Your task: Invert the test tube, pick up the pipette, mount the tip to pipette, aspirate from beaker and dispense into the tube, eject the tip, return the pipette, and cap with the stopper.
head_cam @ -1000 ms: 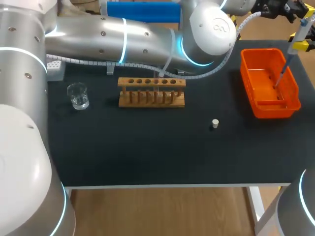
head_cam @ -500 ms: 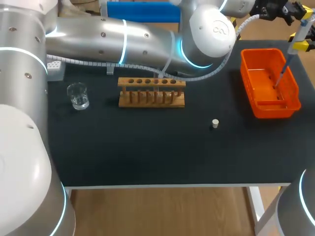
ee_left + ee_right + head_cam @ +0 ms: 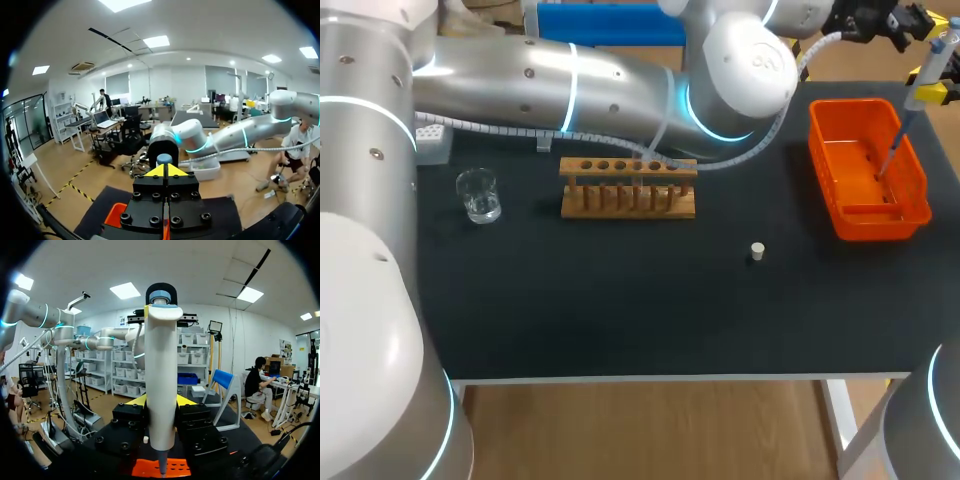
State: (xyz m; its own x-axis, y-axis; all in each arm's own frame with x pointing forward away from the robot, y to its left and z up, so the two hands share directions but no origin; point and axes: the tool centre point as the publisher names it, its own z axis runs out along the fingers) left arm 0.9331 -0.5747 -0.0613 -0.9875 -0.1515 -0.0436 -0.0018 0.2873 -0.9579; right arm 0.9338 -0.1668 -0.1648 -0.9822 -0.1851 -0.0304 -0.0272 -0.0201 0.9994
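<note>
Right tool [image 3: 161, 401] pinching white pipette with blue cap [image 3: 161, 365], upright above orange plastic bin [image 3: 868, 232] at black counter's [image 3: 620, 310] far right | left tool [image 3: 165, 170] tips pressed together, cap just ahead | small white stopper [image 3: 757, 251] mid-counter

The left arm [image 3: 620, 80] has shifted slightly; its white elbow joint [image 3: 745, 60] has drifted left and toward the near edge; its wrist end [image 3: 865, 15] has edged left, away from the pipette [image 3: 927, 70].
</note>
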